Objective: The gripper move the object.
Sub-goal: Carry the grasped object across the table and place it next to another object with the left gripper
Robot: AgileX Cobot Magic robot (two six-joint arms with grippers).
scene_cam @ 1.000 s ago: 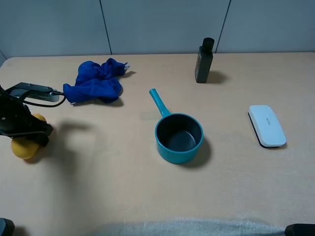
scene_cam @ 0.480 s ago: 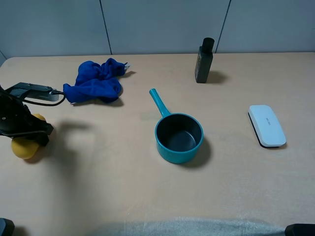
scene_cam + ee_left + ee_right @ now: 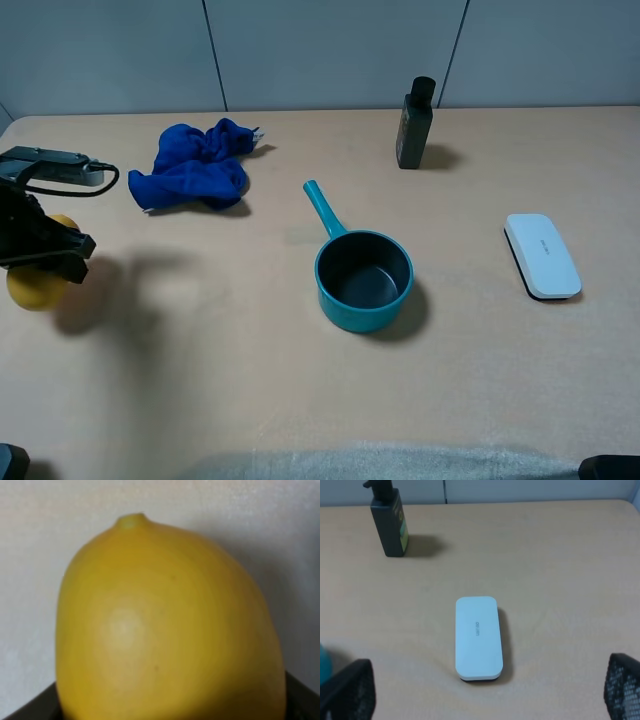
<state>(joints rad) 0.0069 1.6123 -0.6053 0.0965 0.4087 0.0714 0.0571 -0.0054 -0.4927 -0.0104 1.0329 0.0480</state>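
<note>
The left gripper (image 3: 42, 262) has its jaws clenched on a yellow lemon (image 3: 28, 288) at the far left edge of the bench (image 3: 230, 350). The lemon's shadow falls apart from it on the bench, so it looks lifted off the surface (the left wrist view is almost filled w/ the lemon). The right gripper (image 3: 485, 689) has its jaws spread wide and holds nothing, near a white case (image 3: 478, 637). A teal pot (image 3: 363, 279) sits approx. in the middle, w/ a blue cloth (image 3: 193, 166) and a dark bottle (image 3: 414, 124) toward the back.

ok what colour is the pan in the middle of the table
The saucepan is teal with a darker inside, clearest in the exterior high view.
</note>
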